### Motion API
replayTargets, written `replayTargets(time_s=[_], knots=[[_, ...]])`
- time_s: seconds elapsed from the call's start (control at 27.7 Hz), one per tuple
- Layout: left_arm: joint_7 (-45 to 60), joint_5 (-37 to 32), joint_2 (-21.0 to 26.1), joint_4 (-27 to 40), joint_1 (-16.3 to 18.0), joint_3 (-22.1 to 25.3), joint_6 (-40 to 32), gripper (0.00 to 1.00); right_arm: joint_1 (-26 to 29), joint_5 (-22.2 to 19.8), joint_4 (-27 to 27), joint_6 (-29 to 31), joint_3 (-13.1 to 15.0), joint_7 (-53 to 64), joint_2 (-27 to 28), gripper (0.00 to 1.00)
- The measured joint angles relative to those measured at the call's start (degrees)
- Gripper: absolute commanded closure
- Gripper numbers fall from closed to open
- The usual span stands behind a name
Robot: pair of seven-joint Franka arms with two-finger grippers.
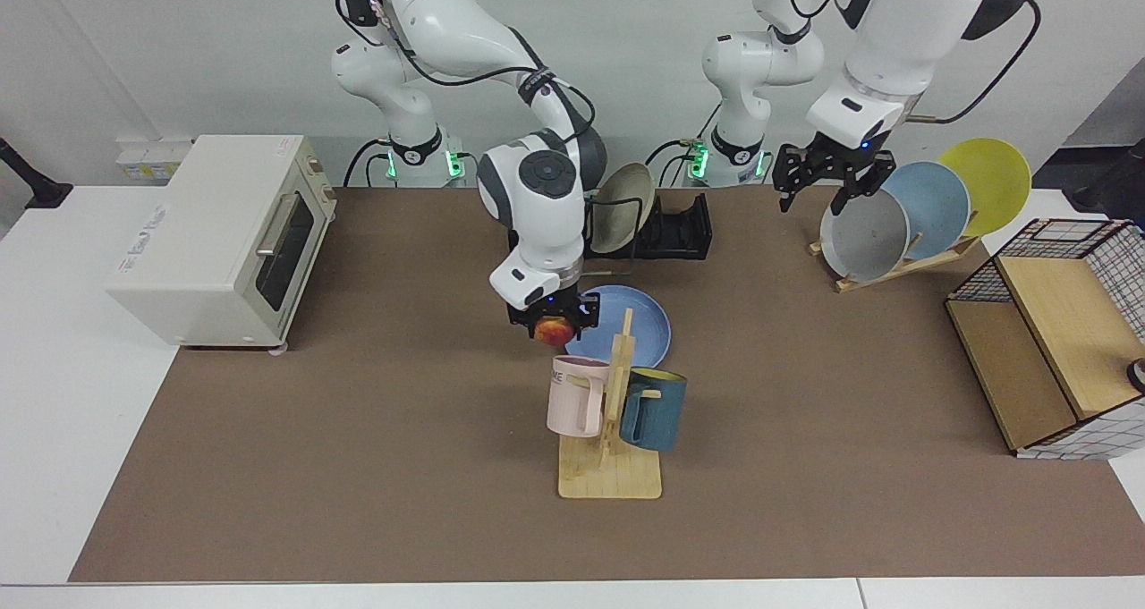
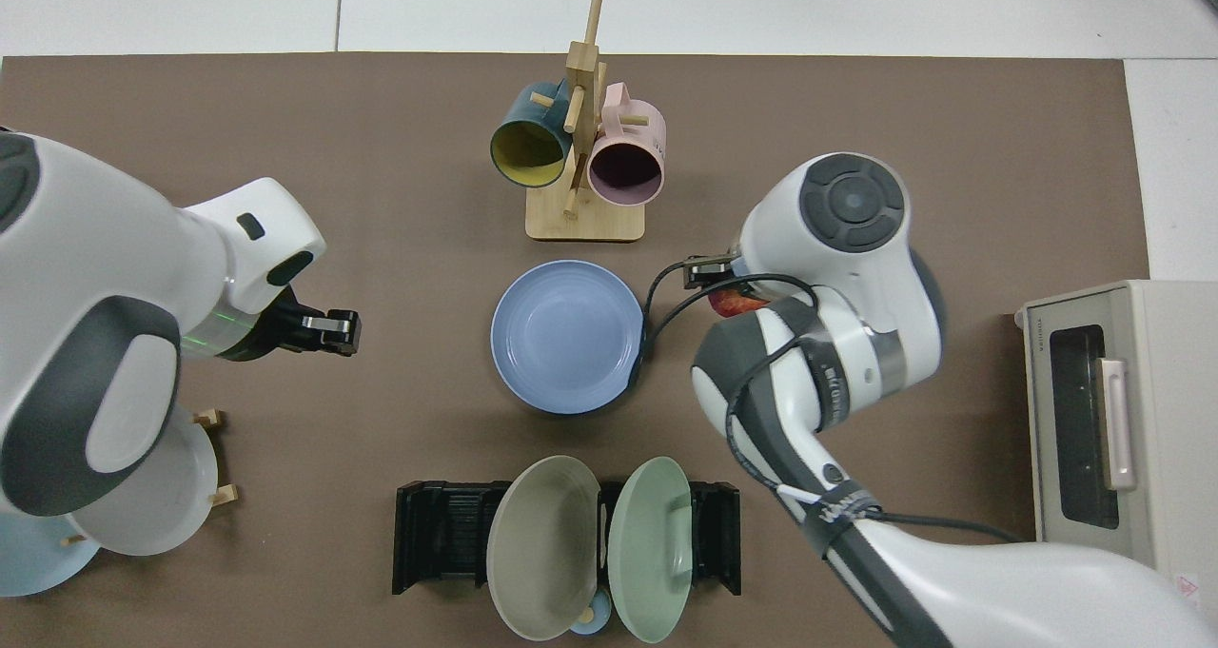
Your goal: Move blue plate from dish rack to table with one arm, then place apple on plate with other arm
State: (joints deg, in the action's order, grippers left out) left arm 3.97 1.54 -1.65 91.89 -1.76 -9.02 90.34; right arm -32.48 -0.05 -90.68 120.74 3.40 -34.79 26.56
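We see our right gripper [image 1: 554, 321] clamping the apple [image 1: 554, 330] just beside the blue plate [image 1: 626, 326] lying on the table [image 1: 358, 430]. Our left gripper [image 1: 830, 173] hangs raised with fingers spread, above the grey plate [image 1: 863, 233].

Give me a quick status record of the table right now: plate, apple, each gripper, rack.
plate: blue plate flat on the table, empty, between the dish rack and the mug stand
apple: apple held above the table beside the plate, not yet over it in the top view
right gripper: right gripper shut on the apple
left gripper: left gripper open, empty, raised near the grey plate
rack: dish rack holds a beige plate and a green plate
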Motion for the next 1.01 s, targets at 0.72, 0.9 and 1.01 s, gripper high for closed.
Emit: replayTargets(time_s=[0.72, 0.9, 1.01], knots=[[-4.23, -2.28, 0.81, -5.17, 0.94, 0.82, -2.56, 0.0, -6.79, 2.62, 6.52, 2.3, -0.15, -9.12, 10.95, 1.0], [-4.23, -2.28, 0.81, -5.17, 0.94, 0.8, -2.67, 0.0, -7.92, 3.59, 7.57, 1.45, -0.27, -9.12, 11.35, 0.36], [-4.23, -2.28, 0.81, -5.17, 0.96, 0.8, -3.08, 0.0, -9.23, 3.69, 7.58, 0.85, -0.31, -9.33, 11.39, 0.0]])
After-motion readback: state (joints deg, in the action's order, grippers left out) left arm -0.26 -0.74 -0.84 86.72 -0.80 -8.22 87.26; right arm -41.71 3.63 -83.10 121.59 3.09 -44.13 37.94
